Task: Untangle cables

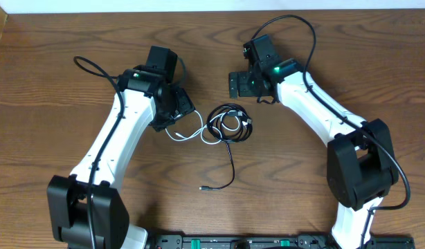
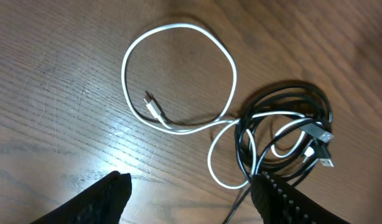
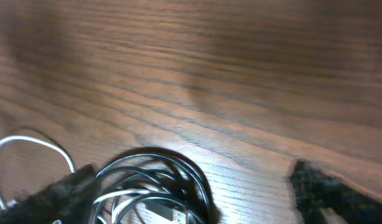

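— Cables (image 2: pixel 244 134)?
— On the wooden surface (image 1: pixel 46 90) between the arms. White cable (image 2: pixel 178 25) in an open loop, threaded through the black coil (image 2: pixel 297 87) beside it. Black tail (image 1: pixel 231 166) trailing toward the near edge.
— Left hand (image 2: pixel 191 186)?
— Wide apart, holding nothing, by the white loop.
— Right hand (image 3: pixel 191 177)?
— Wide as well, empty, near the coil.

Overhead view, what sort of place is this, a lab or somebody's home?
Probably a robotics lab bench: a left arm and a right arm stand at a wooden table, with a tangle of cables laid between them.
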`<state>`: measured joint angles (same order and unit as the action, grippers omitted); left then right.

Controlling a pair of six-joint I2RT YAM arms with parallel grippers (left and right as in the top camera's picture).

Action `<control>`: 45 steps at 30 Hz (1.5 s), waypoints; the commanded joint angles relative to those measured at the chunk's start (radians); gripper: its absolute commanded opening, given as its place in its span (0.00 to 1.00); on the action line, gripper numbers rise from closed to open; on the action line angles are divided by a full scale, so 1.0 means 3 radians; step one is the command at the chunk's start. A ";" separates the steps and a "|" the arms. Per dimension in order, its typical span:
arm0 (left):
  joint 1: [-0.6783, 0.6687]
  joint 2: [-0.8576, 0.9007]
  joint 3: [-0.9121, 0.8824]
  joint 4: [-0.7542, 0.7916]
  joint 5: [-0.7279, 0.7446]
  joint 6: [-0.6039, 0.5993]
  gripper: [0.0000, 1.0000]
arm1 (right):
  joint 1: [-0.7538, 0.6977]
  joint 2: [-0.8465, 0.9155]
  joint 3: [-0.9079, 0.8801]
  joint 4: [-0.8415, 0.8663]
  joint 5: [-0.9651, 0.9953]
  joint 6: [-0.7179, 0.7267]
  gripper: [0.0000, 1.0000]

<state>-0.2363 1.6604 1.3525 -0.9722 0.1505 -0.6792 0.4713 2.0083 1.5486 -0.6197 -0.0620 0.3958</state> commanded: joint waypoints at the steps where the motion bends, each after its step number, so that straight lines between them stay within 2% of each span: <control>1: 0.0005 0.0100 -0.0019 -0.0010 -0.0067 0.0041 0.68 | 0.0080 0.0173 -0.0006 0.0047 -0.0027 0.0038 0.70; 4: 0.0005 0.0155 -0.0019 -0.0010 -0.0067 0.0041 0.68 | 0.0093 0.0291 -0.0006 0.0080 -0.0178 0.0022 0.54; 7: 0.0005 0.0178 -0.0022 -0.0010 -0.0069 0.0042 0.68 | 0.0090 0.0292 -0.0004 0.0074 -0.0388 -0.0003 0.48; 11: 0.0005 0.0177 -0.0022 -0.0010 -0.0069 0.0042 0.68 | 0.0065 0.0153 0.0013 0.0033 -0.0717 -0.0003 0.49; 14: 0.0005 0.0177 -0.0022 -0.0009 -0.0070 0.0042 0.68 | 0.0025 -0.0057 0.0014 -0.0084 -0.0896 -0.0005 0.60; 18: 0.0005 0.0178 -0.0022 0.0062 -0.0070 0.0036 0.68 | 0.0058 -0.0417 0.0013 -0.0238 -0.0910 -0.0226 0.64; 27: 0.0005 0.0178 -0.0022 0.0104 -0.0169 0.0031 0.68 | 0.0383 -0.0114 0.0001 -0.0350 -0.0852 -0.0020 0.50; 36: 0.0098 0.0177 -0.0022 0.0023 -0.0304 -0.0020 0.68 | 0.0595 0.0071 -0.0001 -0.0635 -0.0219 0.0417 0.48; 41: 0.0107 0.0177 -0.0023 -0.0036 -0.0304 -0.0045 0.69 | 0.0712 0.0172 -0.0001 -0.0580 -0.0112 0.0449 0.46; 42: 0.0107 0.0177 -0.0024 -0.0056 -0.0305 -0.0045 0.76 | 0.0740 0.0196 -0.0001 -0.0557 -0.0111 0.0459 0.46; 45: 0.0107 0.0177 -0.0024 -0.0092 -0.0305 -0.0045 0.77 | 0.0827 0.0332 -0.0001 -0.0490 0.0039 0.0544 0.44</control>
<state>-0.2062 1.7004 1.3525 -0.9890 0.0750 -0.6868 0.6922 2.0583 1.5490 -0.7753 -0.1196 0.5159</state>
